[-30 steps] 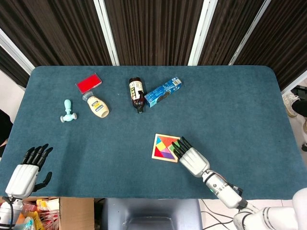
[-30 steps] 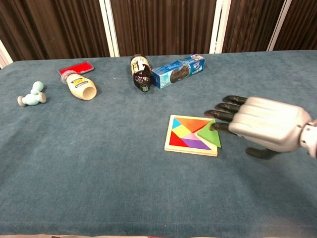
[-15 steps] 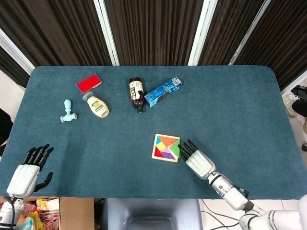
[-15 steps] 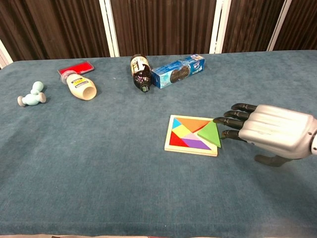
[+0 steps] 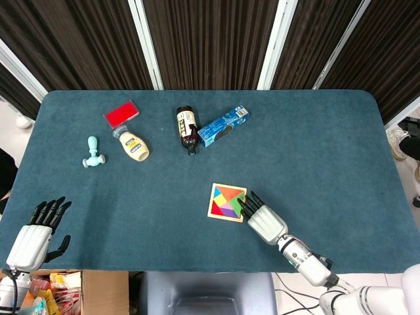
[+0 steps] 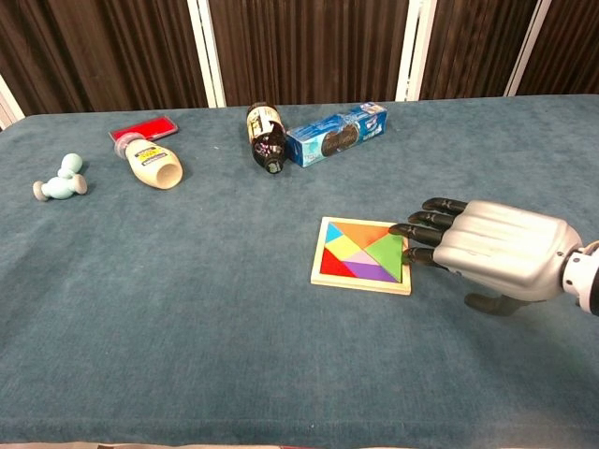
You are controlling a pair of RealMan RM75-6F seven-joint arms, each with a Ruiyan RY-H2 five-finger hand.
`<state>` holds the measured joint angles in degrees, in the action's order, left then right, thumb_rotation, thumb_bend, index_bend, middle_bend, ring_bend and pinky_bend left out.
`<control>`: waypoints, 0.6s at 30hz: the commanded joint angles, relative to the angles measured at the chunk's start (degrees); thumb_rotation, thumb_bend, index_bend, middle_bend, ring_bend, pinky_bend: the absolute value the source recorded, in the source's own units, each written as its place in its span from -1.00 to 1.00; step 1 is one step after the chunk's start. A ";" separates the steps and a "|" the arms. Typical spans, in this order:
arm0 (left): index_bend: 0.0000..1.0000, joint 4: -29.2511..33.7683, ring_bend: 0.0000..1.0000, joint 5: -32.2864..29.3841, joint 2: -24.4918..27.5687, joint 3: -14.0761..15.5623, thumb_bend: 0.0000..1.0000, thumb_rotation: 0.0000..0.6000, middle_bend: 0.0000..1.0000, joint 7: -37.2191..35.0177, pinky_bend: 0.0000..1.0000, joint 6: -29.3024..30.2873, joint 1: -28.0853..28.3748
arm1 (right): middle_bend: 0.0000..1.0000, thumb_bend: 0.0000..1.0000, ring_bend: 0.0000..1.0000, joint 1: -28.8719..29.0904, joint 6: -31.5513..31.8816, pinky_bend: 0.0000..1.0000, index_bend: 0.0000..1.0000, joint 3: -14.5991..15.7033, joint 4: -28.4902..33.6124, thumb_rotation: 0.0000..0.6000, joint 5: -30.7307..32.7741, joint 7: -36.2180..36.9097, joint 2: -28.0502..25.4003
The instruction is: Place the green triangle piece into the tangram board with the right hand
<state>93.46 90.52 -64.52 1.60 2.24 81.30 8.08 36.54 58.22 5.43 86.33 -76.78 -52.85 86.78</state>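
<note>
- Head view: we see the right hand (image 5: pixel 264 221) low on the table (image 5: pixel 315 151), palm down, fingers stretched out side by side, holding nothing; the dark fingertips (image 5: pixel 244 204) reach the right edge of the tangram board (image 5: pixel 226 202).
- Green triangle piece (image 5: pixel 237 201) sits at the board's right side, just by those fingertips; from up here we cannot tell if it lies flush.
- Left hand (image 5: pixel 34 235) at the near-left table edge, well apart from the board, fingers straight and slightly fanned, gripping nothing.
- Far side of the table, left to right: pale blue toy (image 5: pixel 93 153), red flat case (image 5: pixel 121 114), cream bottle (image 5: pixel 133 144) lying down, dark bottle (image 5: pixel 187 128) lying down, blue box (image 5: pixel 223 126) just beside it.
- Cardboard box (image 5: pixel 72 292) shows below the near-left edge.
- Chest view: right hand (image 6: pixel 491 250) hovers low, fingers extended and close together, tips at the board's (image 6: pixel 323 274) right rim.
- Green triangle (image 6: pixel 386 253) lies inside the board frame, flat, level with the other coloured pieces, filling the right side.
- We see fingertips (image 6: pixel 404 229) touching or almost touching the triangle's right edge; cannot tell which.
- Left hand out of this view.
</note>
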 commanded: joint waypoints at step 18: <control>-1.00 -0.48 -1.00 -0.26 -0.41 -0.21 -0.08 1.00 -1.00 0.91 -0.99 -0.10 0.03 | -1.00 -0.14 -1.00 -10.92 18.07 -1.00 -0.92 0.42 4.79 1.00 -8.33 22.64 -8.19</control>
<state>93.12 90.44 -64.81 1.53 3.02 81.36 8.01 31.05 67.34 5.39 89.24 -81.34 -40.25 82.22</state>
